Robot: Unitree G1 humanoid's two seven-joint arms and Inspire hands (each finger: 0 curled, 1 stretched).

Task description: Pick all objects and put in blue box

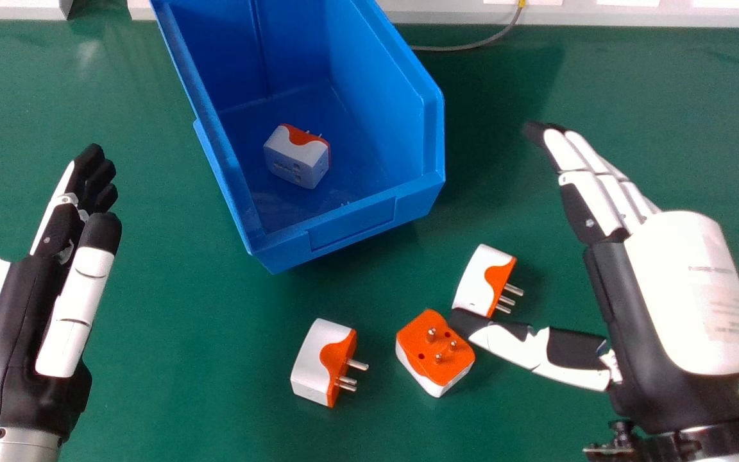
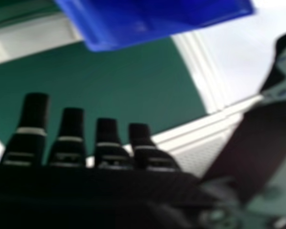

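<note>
1. The right hand [image 1: 677, 289] is wide open, empty, its thumb tip beside two plug adapters [image 1: 482, 279] [image 1: 432, 350].
2. Left of those lies another adapter [image 1: 312, 359].
3. Beyond, toward the table's [image 1: 151, 333] far edge, the blue bin [image 1: 369, 224] holds one adapter [image 1: 296, 157] near its front lip.
4. Left hand [image 1: 77, 301]: left of the bin.

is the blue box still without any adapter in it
No, a white and orange adapter sits inside the blue box.

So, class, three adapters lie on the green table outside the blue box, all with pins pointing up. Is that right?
Not quite: in the head view, just the middle adapter has pins up; the left adapter and right adapter point theirs sideways.
</note>
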